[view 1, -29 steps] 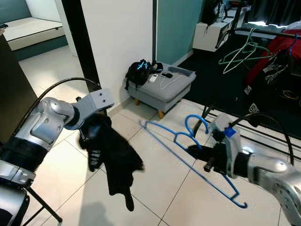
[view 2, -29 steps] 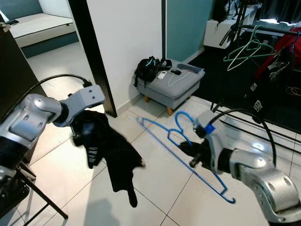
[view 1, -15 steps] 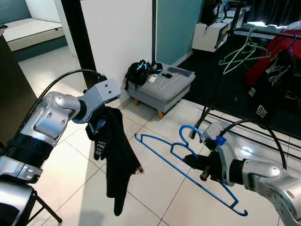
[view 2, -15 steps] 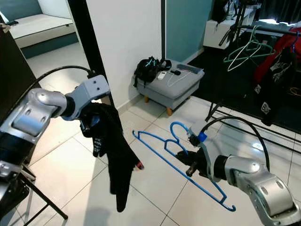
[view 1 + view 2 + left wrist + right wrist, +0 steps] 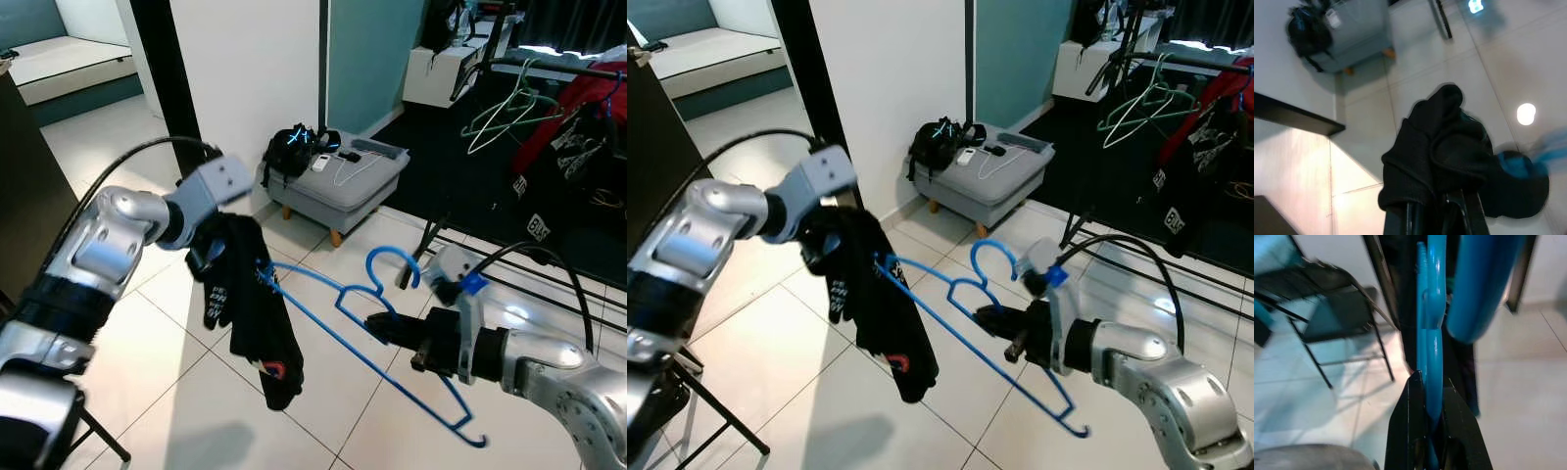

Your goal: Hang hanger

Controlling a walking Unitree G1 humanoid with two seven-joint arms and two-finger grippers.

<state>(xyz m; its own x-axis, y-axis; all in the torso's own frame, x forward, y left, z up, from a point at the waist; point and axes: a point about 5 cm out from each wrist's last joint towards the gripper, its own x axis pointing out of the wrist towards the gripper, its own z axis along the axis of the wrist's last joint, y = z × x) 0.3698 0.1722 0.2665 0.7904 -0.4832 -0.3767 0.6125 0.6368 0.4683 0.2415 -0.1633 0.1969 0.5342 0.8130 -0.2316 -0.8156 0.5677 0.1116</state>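
My right gripper (image 5: 384,331) is shut on a blue plastic hanger (image 5: 333,316), gripping it near the base of its hook (image 5: 384,260); in the right wrist view the blue hanger (image 5: 1431,352) runs between the black fingers (image 5: 1411,426). My left gripper (image 5: 211,257) holds up a black garment (image 5: 257,323) that hangs in a limp bunch above the floor. The hanger's left tip reaches into the cloth near the gripper. In the left wrist view the black garment (image 5: 1449,152) is bunched over the fingers (image 5: 1410,220).
A grey footstool (image 5: 338,181) with a black bag (image 5: 292,147) stands by the white wall. A clothes rack (image 5: 549,69) at the right carries a pale green hanger (image 5: 505,113) and dark and red clothes. White tiled floor (image 5: 176,392) lies below.
The right gripper swung the blue hanger left so its tip now enters the garment. The left gripper lifted the garment, which now hangs bunched rather than stretched long.
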